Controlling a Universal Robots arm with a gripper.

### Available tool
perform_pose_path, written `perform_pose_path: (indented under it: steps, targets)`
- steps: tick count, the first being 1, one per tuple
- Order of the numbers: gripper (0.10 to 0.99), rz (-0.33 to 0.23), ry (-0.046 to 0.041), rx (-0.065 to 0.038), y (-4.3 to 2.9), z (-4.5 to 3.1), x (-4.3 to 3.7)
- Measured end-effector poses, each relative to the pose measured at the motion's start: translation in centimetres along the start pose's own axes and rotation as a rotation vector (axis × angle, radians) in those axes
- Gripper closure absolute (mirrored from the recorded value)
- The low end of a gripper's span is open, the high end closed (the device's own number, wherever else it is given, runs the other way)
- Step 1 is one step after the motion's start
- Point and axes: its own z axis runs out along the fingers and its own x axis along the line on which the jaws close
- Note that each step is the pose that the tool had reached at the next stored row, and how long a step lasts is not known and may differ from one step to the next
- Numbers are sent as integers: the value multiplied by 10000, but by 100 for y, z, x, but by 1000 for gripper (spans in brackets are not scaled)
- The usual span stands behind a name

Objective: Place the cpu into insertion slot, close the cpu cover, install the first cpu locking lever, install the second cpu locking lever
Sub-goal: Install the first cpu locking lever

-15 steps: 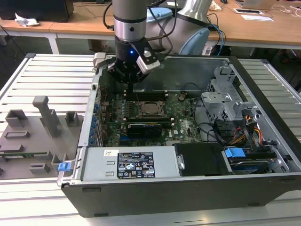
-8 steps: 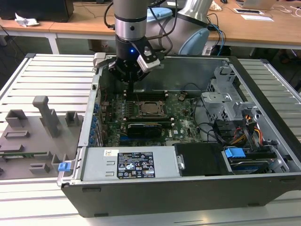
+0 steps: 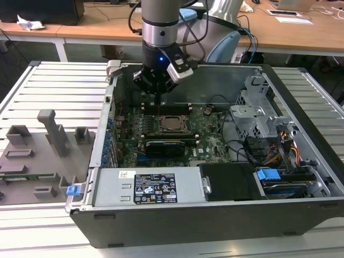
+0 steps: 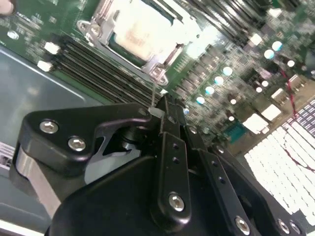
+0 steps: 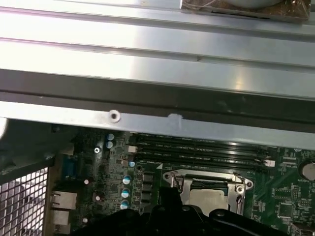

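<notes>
I see the cpu (image 4: 134, 33) lying flat in its socket on the motherboard (image 3: 210, 135), with the cpu cover (image 4: 156, 60) lying down over it as a frame round the silvery top. In the first wrist view the cpu (image 5: 210, 197) and cover (image 5: 206, 176) read the same way.

The gripper (image 3: 159, 92) hangs above the socket, over its corner on the exterior view's left. The fingers (image 4: 167, 123) look clenched together on a thin locking lever (image 4: 154, 91). The lever's long axis runs from the fingertips straight to that corner of the socket, and in the exterior view the lever (image 3: 159, 107) stands nearly upright. I judge it raised, not yet latched, with the socket directly below the fingers.

What I can't make out:
- The lever's foot at the socket is too fine to read.
- The gripper's own body covers the contact between the pads and the rod.
- I cannot tell whether this is the first or the second lever.
- I cannot tell how the other lever lies.
</notes>
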Motion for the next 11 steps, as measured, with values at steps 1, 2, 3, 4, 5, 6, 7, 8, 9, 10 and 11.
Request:
perform_pose_path:
  steps: [1, 2, 3, 4, 5, 6, 7, 8, 9, 10, 11]
  targets:
    - [980, 2, 0, -1, -3, 3, -44]
    - [980, 2, 1, -1, -7, 7, -91]
    - [980, 2, 3, -1, -10, 10, -132]
    - [980, 2, 4, -1, -14, 13, -173]
    - [980, 1, 4, 0, -17, 16, -213]
    - [980, 1, 5, -1, -19, 18, -235]
    - [980, 2, 4, -1, -22, 22, -268]
    - [980, 1, 4, -2, -24, 27, -285]
    - [980, 1, 4, -2, -24, 31, -288]
    - [980, 1, 5, -2, -24, 37, -288]
    - [980, 2, 4, -10, -25, 45, -287]
